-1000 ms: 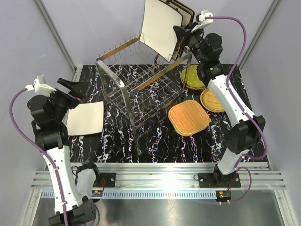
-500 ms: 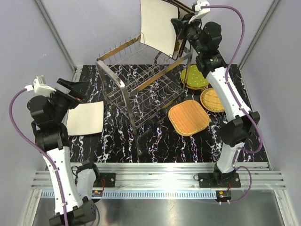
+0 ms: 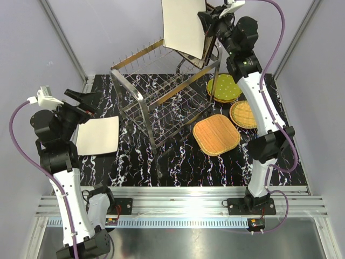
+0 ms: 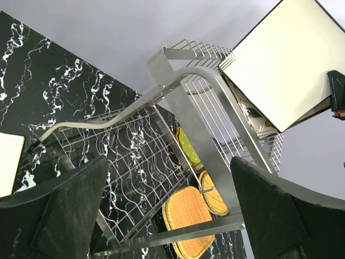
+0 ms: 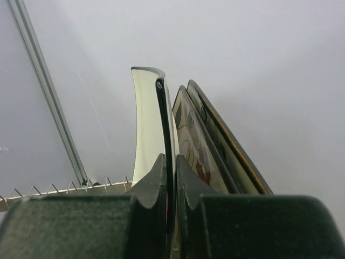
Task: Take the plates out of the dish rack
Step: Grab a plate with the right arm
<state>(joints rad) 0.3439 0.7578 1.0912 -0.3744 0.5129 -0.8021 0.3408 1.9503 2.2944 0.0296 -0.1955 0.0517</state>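
Right end effector (image 3: 207, 26) clenched on the edge of an upright cream plate (image 3: 183, 27), high above the rack (image 3: 161, 94).
Left end effector (image 3: 83, 102) released, jaws wide; second cream plate (image 3: 98, 135) flat on tabletop (image 3: 178, 162).

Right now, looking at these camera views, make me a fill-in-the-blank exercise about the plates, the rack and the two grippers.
1. The right gripper is ____ on the edge of a large cream square plate, raised above the dish rack.
2. The left gripper stands ____ and holds nothing.
3. A second cream square plate lies ____ on the table, on the left.
4. The green dotted plate sits on the rack's ____ side.
Missing words: shut; open; flat; right.
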